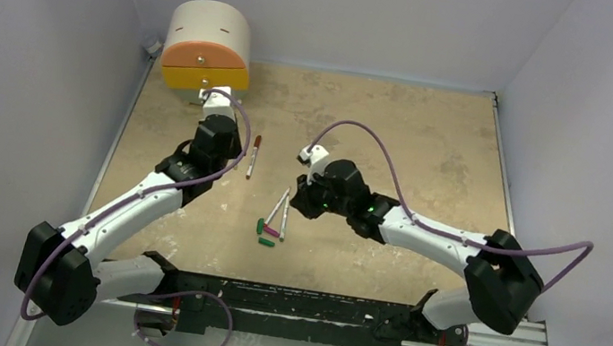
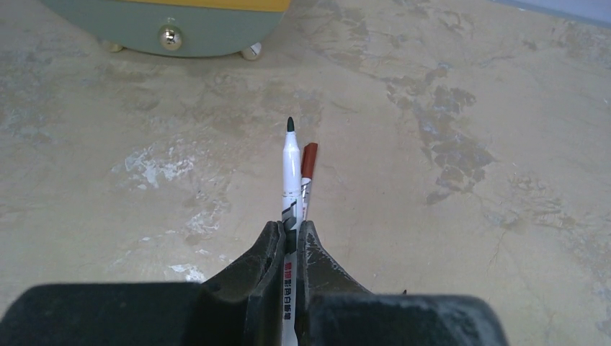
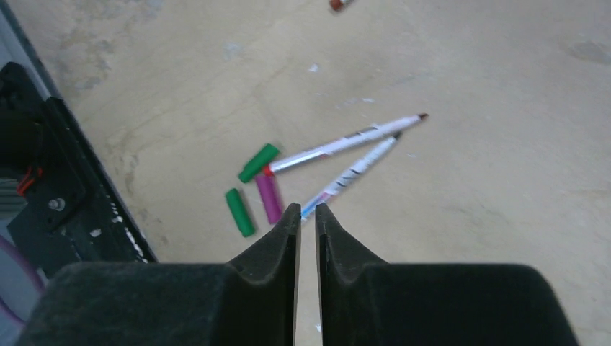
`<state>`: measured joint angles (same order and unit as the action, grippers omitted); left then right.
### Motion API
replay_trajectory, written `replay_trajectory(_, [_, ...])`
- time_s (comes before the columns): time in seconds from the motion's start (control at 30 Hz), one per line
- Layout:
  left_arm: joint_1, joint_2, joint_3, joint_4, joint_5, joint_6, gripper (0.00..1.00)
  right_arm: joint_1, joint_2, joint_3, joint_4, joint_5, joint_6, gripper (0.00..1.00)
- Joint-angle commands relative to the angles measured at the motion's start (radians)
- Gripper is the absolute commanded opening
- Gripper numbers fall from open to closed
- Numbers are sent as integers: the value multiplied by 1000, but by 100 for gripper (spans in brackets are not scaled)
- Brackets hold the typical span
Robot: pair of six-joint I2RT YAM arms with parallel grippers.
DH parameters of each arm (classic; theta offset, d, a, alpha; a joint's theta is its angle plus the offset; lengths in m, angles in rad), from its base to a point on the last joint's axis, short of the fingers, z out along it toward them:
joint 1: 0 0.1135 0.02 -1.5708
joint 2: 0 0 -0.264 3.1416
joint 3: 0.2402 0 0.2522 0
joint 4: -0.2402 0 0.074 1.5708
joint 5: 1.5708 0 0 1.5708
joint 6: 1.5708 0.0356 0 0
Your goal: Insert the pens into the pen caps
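Green-tipped pen (image 2: 291, 162) up front: pinches it with jaws of left gripper (image 2: 290, 234), red-capped pen (image 2: 308, 162) lying on counter (image 2: 468, 252) close by. Holds jaws of right gripper (image 3: 308, 213) barely parted, empty, near two pens (image 3: 339, 146) (image 3: 353, 169), two green caps (image 3: 258, 163) (image 3: 239, 211), magenta cap (image 3: 269, 198).

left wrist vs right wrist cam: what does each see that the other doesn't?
Left wrist only: left fingers shut on a green-tipped pen, and the knobbed box. Right wrist only: right fingers close together, two green caps, a magenta cap, two loose pens. Both: the beige table; probably the red-capped pen, just a red sliver at the right wrist view's top edge.
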<state>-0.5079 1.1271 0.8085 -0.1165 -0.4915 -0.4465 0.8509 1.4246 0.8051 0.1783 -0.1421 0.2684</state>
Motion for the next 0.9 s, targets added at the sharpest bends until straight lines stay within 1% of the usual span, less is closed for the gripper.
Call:
replay_trajectory(0.0, [17, -20, -1, 11, 43, -47, 0, 83, 63, 84, 30, 60, -30, 8])
replay_trajectory(0.03, [17, -20, -1, 9, 43, -46, 0, 98, 80, 90, 35, 60, -28, 7])
replay_trajectory(0.07, [17, -21, 0, 9, 43, -46, 0, 111, 96, 96, 38, 59, -26, 11])
replay_trajectory(0.13, [18, -27, -1, 6, 35, -45, 0, 135, 127, 111, 35, 56, -26, 26])
replay_trajectory(0.17, [19, -31, -1, 2, 30, -44, 0, 147, 141, 121, 33, 57, -26, 30])
replay_trajectory(0.3, [23, -38, -2, -13, -1, -51, 0, 181, 193, 183, 2, 72, -23, 32])
replay_trajectory(0.4, [26, -45, -3, -22, -5, -58, 0, 196, 230, 232, -21, 70, -17, 35])
replay_trajectory(0.57, [29, -55, -3, -36, -7, -56, 0, 205, 295, 259, -23, 23, -7, 38])
replay_trajectory(0.73, [29, -68, -4, -49, -11, -56, 0, 207, 342, 273, -18, -18, 18, 46])
replay_trajectory(0.87, [29, -73, -4, -54, -13, -57, 0, 209, 375, 287, -41, -34, 34, 47])
